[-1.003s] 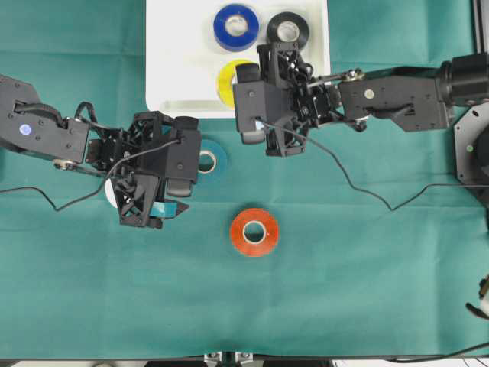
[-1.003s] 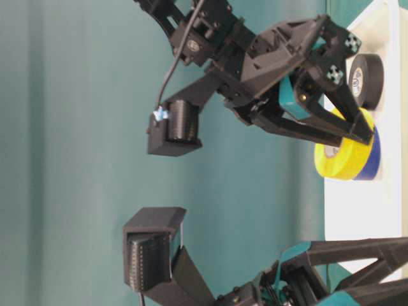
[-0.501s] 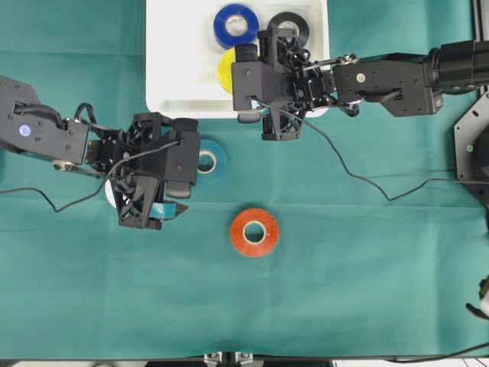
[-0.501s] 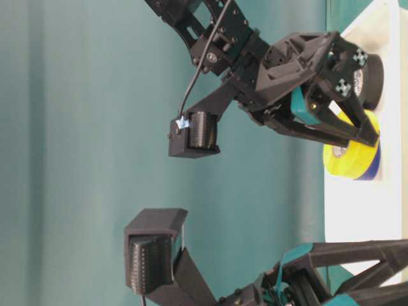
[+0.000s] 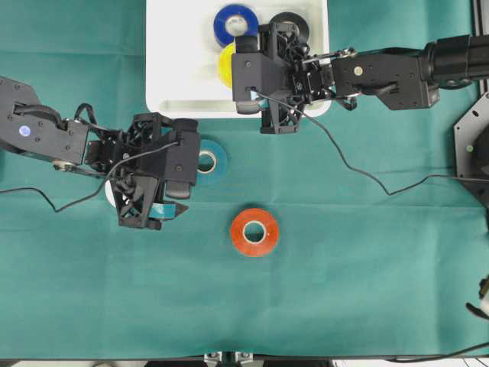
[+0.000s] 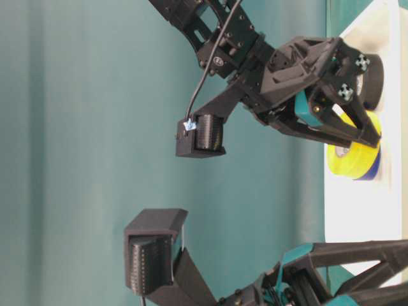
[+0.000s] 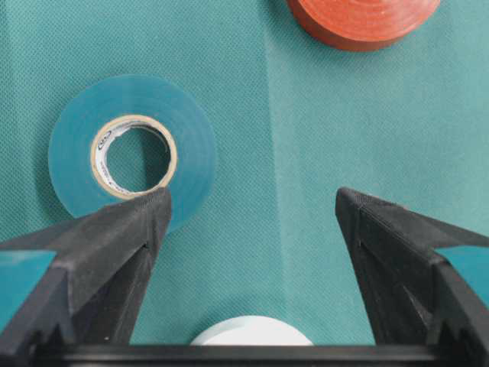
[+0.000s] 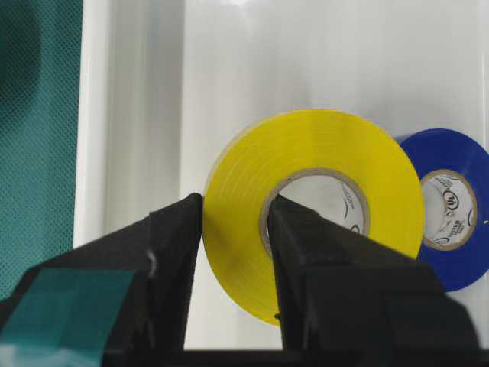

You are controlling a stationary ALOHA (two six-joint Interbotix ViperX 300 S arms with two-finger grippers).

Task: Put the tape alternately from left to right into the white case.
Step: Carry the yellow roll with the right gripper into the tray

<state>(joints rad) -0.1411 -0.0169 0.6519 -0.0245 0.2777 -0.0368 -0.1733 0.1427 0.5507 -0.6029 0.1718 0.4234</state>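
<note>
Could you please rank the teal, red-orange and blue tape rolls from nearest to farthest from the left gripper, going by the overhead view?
From the left gripper:
1. Teal roll, on the cloth right beside it.
2. Red-orange roll, farther right on the cloth, toward the bottom edge.
3. Blue roll, up in the white case.

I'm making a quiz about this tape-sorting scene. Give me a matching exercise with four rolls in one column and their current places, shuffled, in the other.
Rolls:
1. yellow roll
2. blue roll
3. teal roll
4. red-orange roll

Places:
A. on the green cloth, below the middle, away from both grippers
B. lying flat in the white case
C. clamped by the right gripper inside the case
D. on the cloth beside the open left gripper

Pairs: 1-C, 2-B, 3-D, 4-A
</note>
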